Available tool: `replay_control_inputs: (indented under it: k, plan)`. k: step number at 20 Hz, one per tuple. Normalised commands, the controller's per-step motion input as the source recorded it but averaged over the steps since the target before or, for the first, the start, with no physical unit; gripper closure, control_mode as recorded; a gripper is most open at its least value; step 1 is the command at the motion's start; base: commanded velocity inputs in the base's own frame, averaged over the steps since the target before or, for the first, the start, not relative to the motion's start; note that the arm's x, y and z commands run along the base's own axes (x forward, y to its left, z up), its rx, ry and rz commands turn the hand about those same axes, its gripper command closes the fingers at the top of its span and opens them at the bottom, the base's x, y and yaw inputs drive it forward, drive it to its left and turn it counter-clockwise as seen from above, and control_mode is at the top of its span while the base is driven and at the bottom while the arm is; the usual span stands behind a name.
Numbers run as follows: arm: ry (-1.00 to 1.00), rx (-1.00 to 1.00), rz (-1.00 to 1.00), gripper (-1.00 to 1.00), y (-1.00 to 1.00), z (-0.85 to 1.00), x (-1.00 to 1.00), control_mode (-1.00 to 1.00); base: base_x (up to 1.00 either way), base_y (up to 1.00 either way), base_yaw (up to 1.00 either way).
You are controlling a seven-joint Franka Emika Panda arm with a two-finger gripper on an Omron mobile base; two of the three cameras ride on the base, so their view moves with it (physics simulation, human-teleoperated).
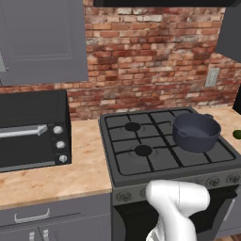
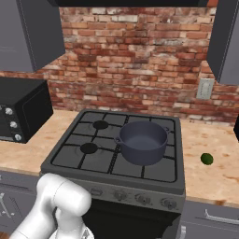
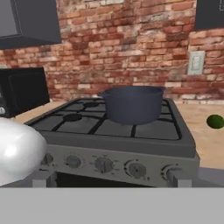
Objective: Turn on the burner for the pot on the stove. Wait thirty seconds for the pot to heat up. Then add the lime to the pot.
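The dark blue-grey pot stands on the right front grate of the stove. The lime lies on the counter right of the stove. My gripper hangs low in front of the stove, facing its row of front knobs. Its fingertips stand wide apart, open, with nothing between them. No flame shows under the pot.
A black countertop oven sits on the counter left of the stove. Grey wall cabinets hang over both sides. A brick wall with an outlet closes the back.
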Motion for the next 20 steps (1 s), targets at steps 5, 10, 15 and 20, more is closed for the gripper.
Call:
replay_control_inputs:
  k: [5,10,15,20]
  plan:
    - [-0.15,0.0,0.0,-1.0,-0.14,-0.49,0.0,-1.0,0.0,0.0,0.0]
    - [-0.07,0.0,0.0,-1.0,-0.09,-0.5,0.11,-1.0,0.0,0.0,0.0]
    - [-0.01,0.0,0.0,-1.0,-0.08,-0.46,0.3,-1.0,0.0,0.0,0.0]
    - [-0.06,0.0,0.0,-1.0,-0.06,-0.45,0.21,-1.0,0.0,0.0,0.0]
